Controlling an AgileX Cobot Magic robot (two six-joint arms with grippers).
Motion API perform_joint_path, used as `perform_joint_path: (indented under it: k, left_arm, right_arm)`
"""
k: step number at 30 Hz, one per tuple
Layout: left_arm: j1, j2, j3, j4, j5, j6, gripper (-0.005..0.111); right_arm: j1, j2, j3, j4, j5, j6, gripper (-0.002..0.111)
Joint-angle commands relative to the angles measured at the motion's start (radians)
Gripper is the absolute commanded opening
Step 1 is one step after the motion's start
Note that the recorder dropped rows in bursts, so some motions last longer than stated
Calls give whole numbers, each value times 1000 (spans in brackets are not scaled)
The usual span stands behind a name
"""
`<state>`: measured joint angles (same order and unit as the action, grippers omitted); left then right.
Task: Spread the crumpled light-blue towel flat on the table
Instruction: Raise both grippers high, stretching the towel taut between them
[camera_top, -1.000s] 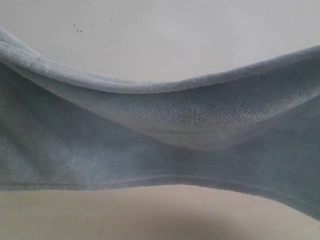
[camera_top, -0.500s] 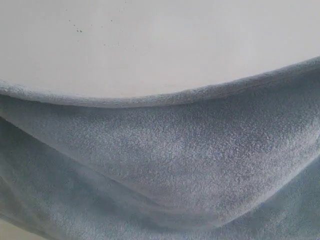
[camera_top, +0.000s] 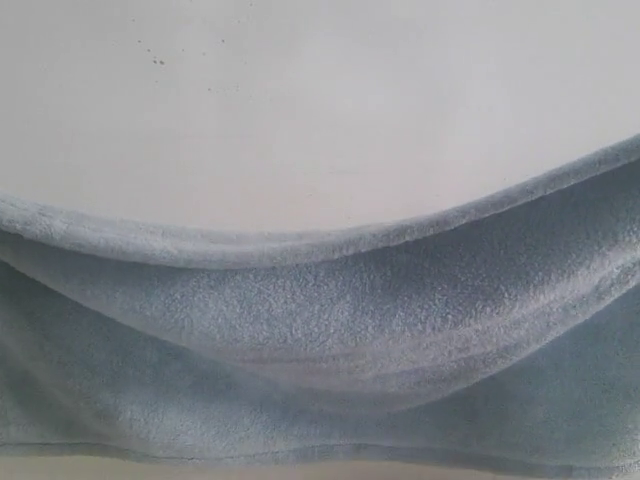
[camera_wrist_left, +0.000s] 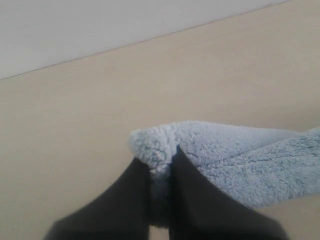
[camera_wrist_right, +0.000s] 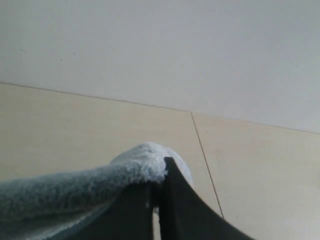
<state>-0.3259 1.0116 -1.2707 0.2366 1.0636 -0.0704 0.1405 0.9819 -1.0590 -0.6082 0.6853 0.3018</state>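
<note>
Tabletop (camera_wrist_left: 75, 140) is plain beige and fills most of both wrist views, with a grey-white wall (camera_wrist_right: 160, 50) behind it and a thin seam (camera_wrist_right: 205, 165) running across it in the right wrist view. The towel (camera_top: 320, 340), pale blue and fluffy, is lifted and strung between the two arms. It fills the lower half of the exterior view, long axis running left to right, top edge (camera_top: 300, 245) sagging in the middle and rising toward both sides, more on the right. The bottom hem (camera_top: 330, 447) shows near the frame's lower border. Cannot tell whether any cloth touches the tabletop. The left hand (camera_wrist_left: 161, 162) is pressed together, pinching a bunched corner, and the cloth trails off from it toward the other arm. The right hand (camera_wrist_right: 157, 175) is also pinched tight on a rolled edge, cloth trailing the opposite way. So the towel lies between the hands and each holds one end of the same long edge; neither arm is nearer. Judgement: the cloth looks opened out but slack with a fold across the middle, so the next move probably needs the hands pulled apart along that edge, then lowered to lay it down. Risk: a thin pinch slipping off. No containers in view.
</note>
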Motion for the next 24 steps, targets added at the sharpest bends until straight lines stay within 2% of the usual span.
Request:
perform_joint_path:
  k: [1,5,10,19,22,24]
  left_arm:
    - [3,3,47,-75,-82,26,4]
    - [3,14,152,-88,-204,2,4]
    - [3,19,243,-77,-229,-7,4]
    - [3,56,280,-97,-492,-16,4]
    - [3,107,280,-21,-577,-38,4]
    - [7,151,280,53,-651,-111,4]
  right_arm:
    - [-2,10,0,14,-5,2,0]
    - [-2,38,49,14,-2,-15,0]
    - [-2,38,133,14,-47,-24,0]
    - [-2,91,140,-22,-185,-24,0]
    - [-2,147,140,-49,-242,-21,0]
    - [-2,185,140,-112,-297,-8,0]
